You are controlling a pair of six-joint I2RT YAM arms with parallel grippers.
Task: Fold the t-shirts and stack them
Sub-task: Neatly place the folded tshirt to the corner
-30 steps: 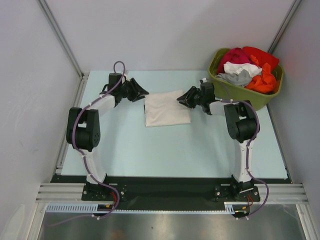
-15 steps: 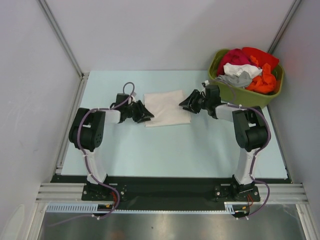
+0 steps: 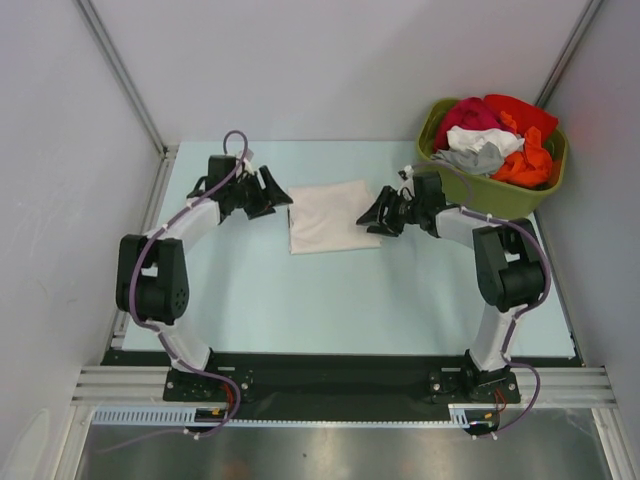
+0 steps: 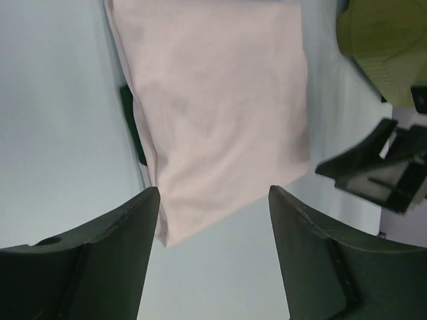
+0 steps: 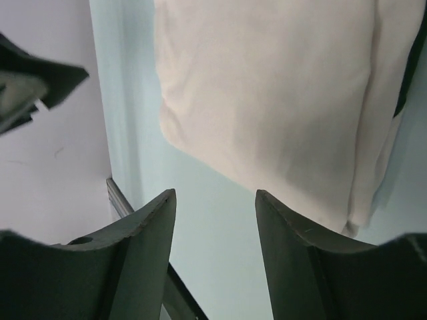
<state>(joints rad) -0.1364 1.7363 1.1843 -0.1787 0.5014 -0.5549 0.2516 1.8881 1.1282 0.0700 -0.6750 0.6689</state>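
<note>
Left gripper point(image 3: 272, 195) backed off the folded shirt point(image 3: 325, 215); both grippers released.
Right gripper point(image 3: 372, 216) empty, jaws apart at shirt's right edge; shirt flat on table point(image 3: 300, 300), dark green layer point(image 4: 137, 143) possibly underneath.

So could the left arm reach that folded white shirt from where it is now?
Probably yes. The left hand sits open just beside the folded shirt, with only bare table between them. The right hand is at the opposite edge, out of its way.
</note>
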